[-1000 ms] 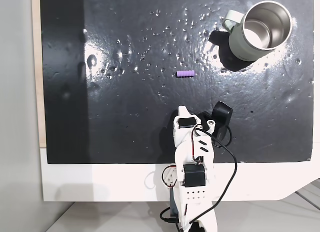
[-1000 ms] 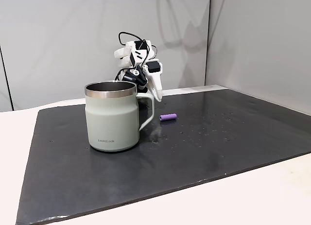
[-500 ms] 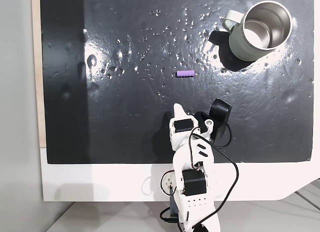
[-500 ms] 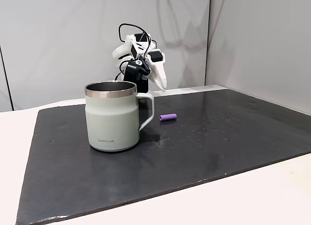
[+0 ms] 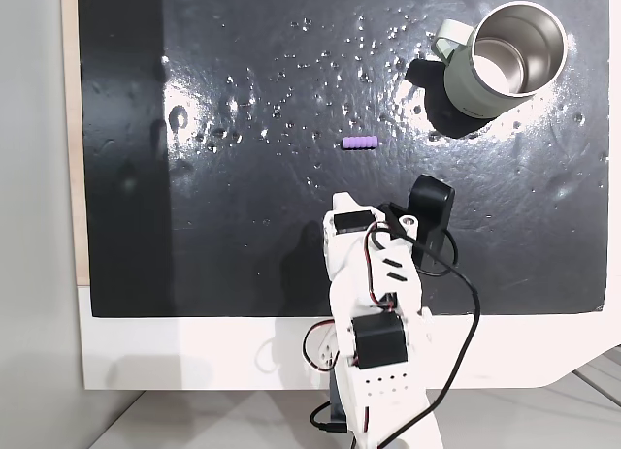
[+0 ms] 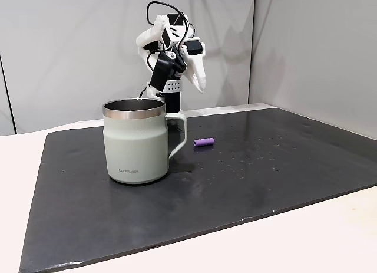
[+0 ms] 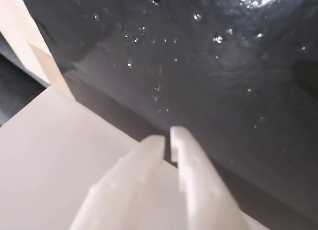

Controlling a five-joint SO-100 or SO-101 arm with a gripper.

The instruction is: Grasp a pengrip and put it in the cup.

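The tool point(image 7: 167, 136), jaws nearly closed and empty, hung high above the worktop's point(image 5: 194, 226) near edge. The pengrip point(image 5: 360, 143) lay mid-worktop, straight ahead, long axis crosswise; the cup point(image 5: 500, 56) occupied the far-right corner.

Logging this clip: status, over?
Pincer shut, empty, raised above the mat. Pen grip lying on mat, untouched. Mug upright, apart. Nothing between.

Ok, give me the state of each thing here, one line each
pengrip: lying on its side on the mat, not grasped.
cup: upright, nothing seen inside.
gripper: raised above the mat, fingers shut, holding nothing.
mat: flat, speckled with droplets.
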